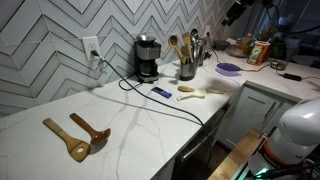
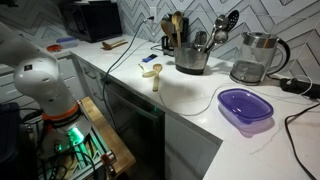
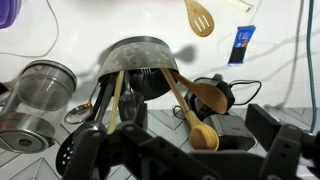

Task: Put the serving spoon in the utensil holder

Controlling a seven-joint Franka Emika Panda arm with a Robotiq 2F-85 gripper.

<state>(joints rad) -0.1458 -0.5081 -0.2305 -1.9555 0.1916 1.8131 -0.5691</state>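
Note:
The utensil holder [image 1: 187, 70], a small dark grey pot, stands on the white counter next to the black coffee maker [image 1: 147, 57]; it also shows in an exterior view [image 2: 191, 60]. Several utensils stand in it, wooden spoons [image 3: 198, 132] and metal ones. The wrist view looks down on the utensil holder [image 3: 135, 55] from above. My gripper [image 3: 185, 155] hangs above it with its fingers wide apart and nothing between them. In an exterior view it is the dark shape at the top [image 1: 235, 10]. A slotted wooden spoon [image 1: 192, 96] lies on the counter in front of the holder.
A glass kettle [image 2: 255, 55] stands beside the holder, and a shallow purple bowl [image 2: 245, 106] lies further along. A blue packet [image 1: 161, 92] and a black cable [image 1: 150, 100] lie on the counter. Two wooden utensils [image 1: 75, 135] lie at the far end.

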